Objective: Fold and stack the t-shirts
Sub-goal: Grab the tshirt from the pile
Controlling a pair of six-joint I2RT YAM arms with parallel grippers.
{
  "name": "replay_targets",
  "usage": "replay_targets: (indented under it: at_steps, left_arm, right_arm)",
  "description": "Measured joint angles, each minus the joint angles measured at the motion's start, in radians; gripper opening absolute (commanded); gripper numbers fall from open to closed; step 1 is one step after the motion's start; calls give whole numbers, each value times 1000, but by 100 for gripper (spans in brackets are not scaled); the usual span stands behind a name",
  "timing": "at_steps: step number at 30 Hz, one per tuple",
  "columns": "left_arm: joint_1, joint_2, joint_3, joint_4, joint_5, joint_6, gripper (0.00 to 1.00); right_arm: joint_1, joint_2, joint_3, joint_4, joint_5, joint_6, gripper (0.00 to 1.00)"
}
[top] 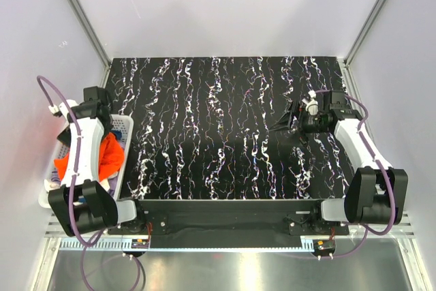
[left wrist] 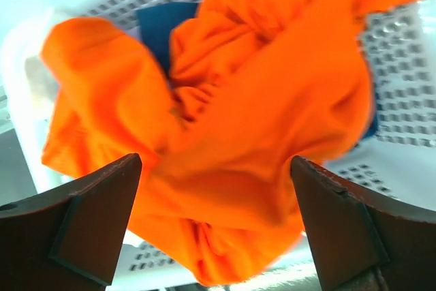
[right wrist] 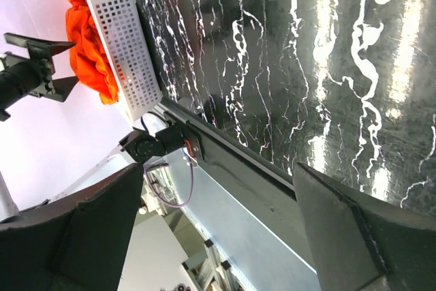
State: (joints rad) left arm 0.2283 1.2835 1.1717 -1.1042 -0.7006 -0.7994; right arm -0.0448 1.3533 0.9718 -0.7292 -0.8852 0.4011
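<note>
Blurred in left wrist view: orange t-shirt (left wrist: pixel 272 120), top & right cut off by frame. Navy t-shirt (left wrist: pixel 158 28) mostly buried under it, only a patch shows. Top view: left arm (top: pixel 82 148) covers much of basket (top: pixel 126 127).

Soft matt orange cloth t-shirt (left wrist: pixel 259 100) in perforated white plastic basket (left wrist: pixel 402 93); glossy black marbled table (top: pixel 225 120).

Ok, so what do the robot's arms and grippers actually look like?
The left arm and right arm have white shells between chunky black joints, each trailed by a looping purple cable. The wrist views show flat, wedge-shaped dark brown fingers with inset pads.
</note>
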Motion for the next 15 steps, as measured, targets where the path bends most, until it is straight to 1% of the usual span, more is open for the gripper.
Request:
replay_targets:
  at_steps: [2, 3, 4, 6, 7, 8, 10, 11, 12, 13, 14, 15]
  left_arm:
    - [30, -13, -34, 13, 2, 21, 99]
    - [53, -14, -51, 24, 9, 32, 98]
    - [72, -13, -65, 38, 19, 43, 95]
    - [104, -12, -90, 69, 42, 63, 76]
    - [113, -12, -98, 89, 58, 78, 65]
    - [114, -13, -101, 105, 70, 88, 44]
    - [114, -13, -99, 132, 96, 107, 26]
    - [112, -14, -94, 137, 112, 117, 16]
    - [111, -18, -85, 137, 131, 126, 0]
    - [107, -25, -72, 133, 152, 132, 0]
    - [101, -35, -49, 122, 172, 139, 0]
    - [95, -47, -22, 111, 187, 143, 0]
  right_arm:
    - [13, 0, 5, 1, -3, 2, 90]
    - [18, 0, 7, 1, -6, 3, 82]
    - [24, 0, 13, 0, -8, 0, 78]
    - [32, 0, 27, -2, -8, -1, 67]
    - [33, 0, 34, -2, -9, -2, 50]
    - [33, 0, 40, -1, -8, -7, 43]
    - [37, 0, 54, -7, -3, -1, 36]
    - [42, 0, 59, -11, 4, 0, 35]
    - [52, 0, 70, -24, 16, -2, 34]
    - [60, 0, 77, -30, 24, -4, 32]
    - [72, 0, 94, -48, 37, -8, 26]
    - [88, 2, 119, -71, 57, -13, 23]
